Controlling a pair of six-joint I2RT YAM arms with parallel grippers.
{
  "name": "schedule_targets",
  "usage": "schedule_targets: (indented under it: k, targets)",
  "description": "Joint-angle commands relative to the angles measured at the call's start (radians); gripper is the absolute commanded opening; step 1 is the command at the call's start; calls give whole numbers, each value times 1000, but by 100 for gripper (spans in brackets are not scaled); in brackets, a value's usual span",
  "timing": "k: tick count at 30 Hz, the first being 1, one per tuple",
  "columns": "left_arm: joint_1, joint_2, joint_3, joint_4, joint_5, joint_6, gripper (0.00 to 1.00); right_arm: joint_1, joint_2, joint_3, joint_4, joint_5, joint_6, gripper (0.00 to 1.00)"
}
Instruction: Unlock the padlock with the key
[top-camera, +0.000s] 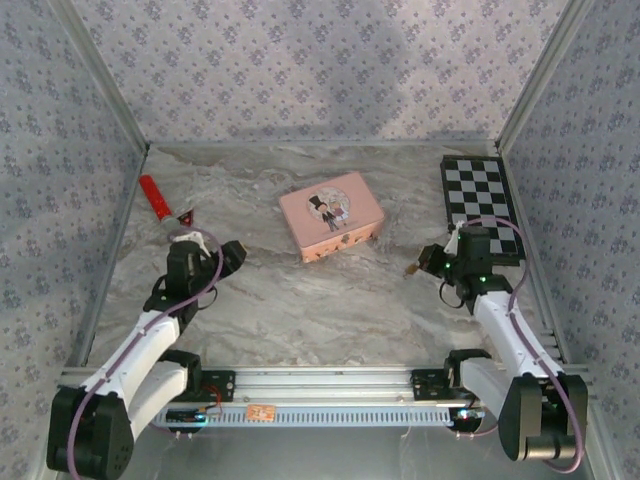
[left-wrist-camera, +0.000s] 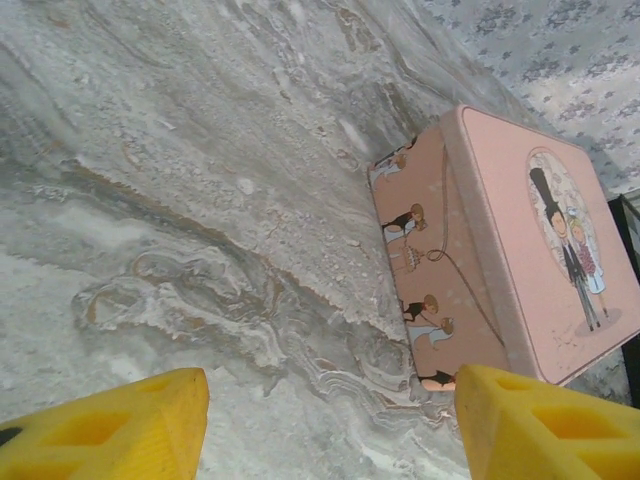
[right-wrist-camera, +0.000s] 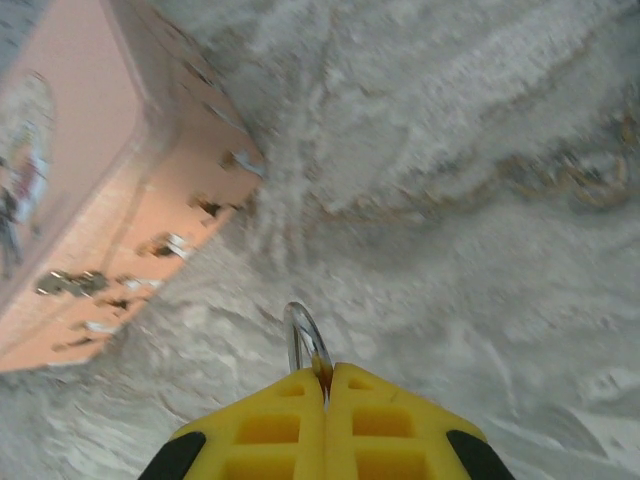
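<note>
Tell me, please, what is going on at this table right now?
The right gripper is shut on what looks like the small padlock, whose thin shackle pokes out past the fingertips, just above the marble table. The left gripper is open and empty, low over the table and facing the pink tin.

Grey-white marbled table, veined. Walls on three sides, pale lilac paper with small floral print. Aluminium posts at back corners. Light soft, even.
</note>
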Motion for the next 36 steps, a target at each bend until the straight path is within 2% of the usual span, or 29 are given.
schedule_targets:
  k: [1, 6, 10, 17, 23, 36]
  targets:
    - [23, -14, 8, -73, -6, 24, 66, -6, 3, 55, -158, 34, -85, 0]
    - [35, -13, 3, -60, 16, 20, 66, -5, 50, 80, -186, 99, -110, 0]
    - [37, -20, -1, -64, 7, 12, 67, -8, 98, 77, -144, 115, -108, 0]
    - [41, -47, -4, -73, 9, 24, 69, -25, 194, 103, -59, 86, -112, 0]
    - [48, -47, -13, -57, 24, 36, 70, -47, 304, 113, 41, 13, -104, 0]
    - [50, -115, -16, -90, 2, 61, 72, -50, 490, 145, 152, -4, -88, 0]
